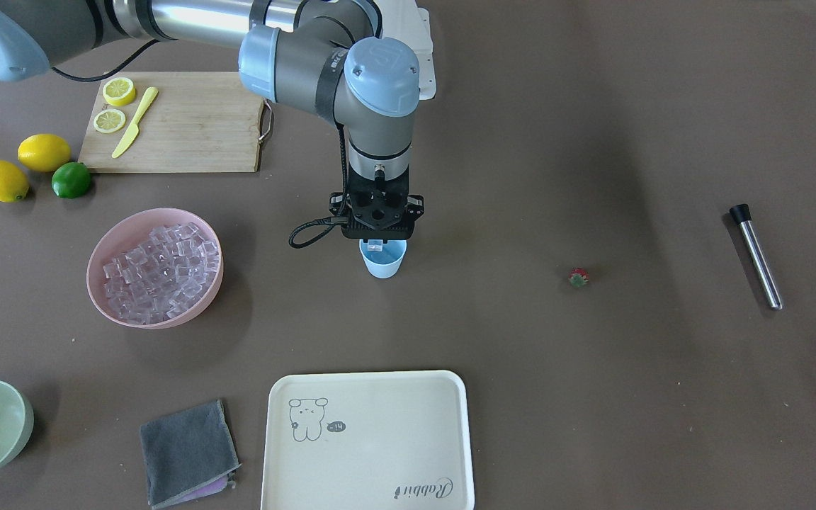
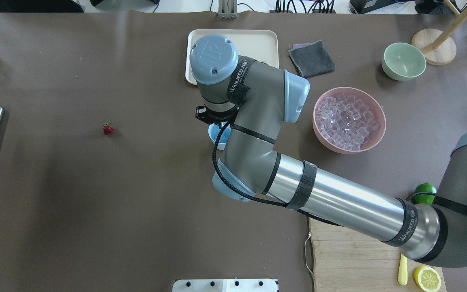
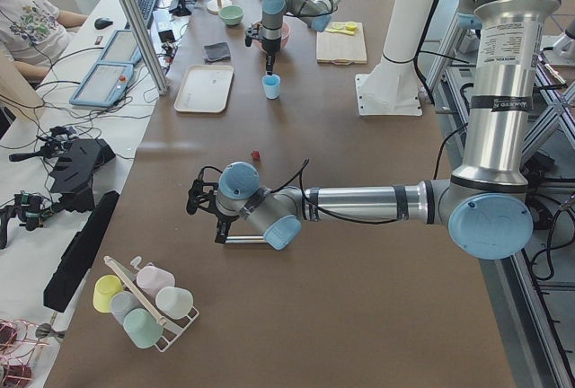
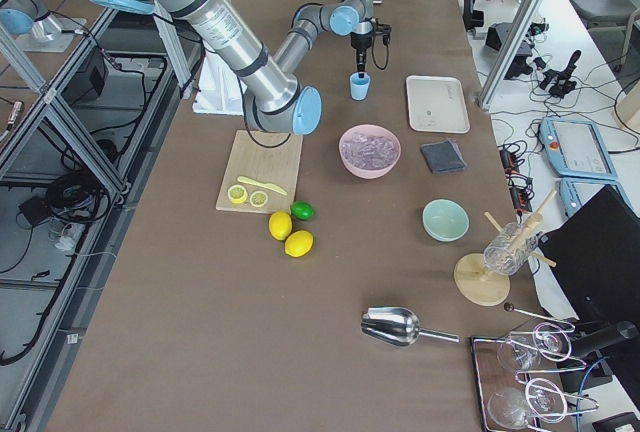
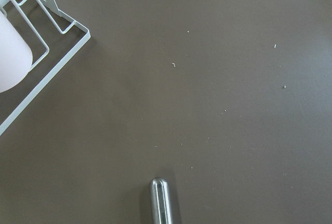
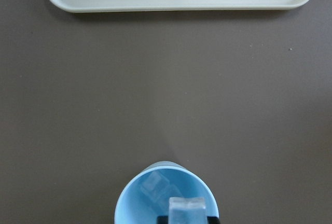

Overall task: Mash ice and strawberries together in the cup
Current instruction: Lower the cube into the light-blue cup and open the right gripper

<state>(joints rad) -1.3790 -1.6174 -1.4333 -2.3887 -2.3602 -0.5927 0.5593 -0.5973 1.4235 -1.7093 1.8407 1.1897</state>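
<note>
While over cup (image 6: 136, 203), 1 ice cube (image 6: 188, 209)

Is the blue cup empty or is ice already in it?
Not empty: two ice cubes lie inside the cup; the right gripper holds another over it.

A robotics lab: long table (image 4: 200, 332) ringed by aluminium framing (image 3: 137, 24), teach pendants (image 4: 583, 146) and loose cables (image 4: 65, 192).
</note>
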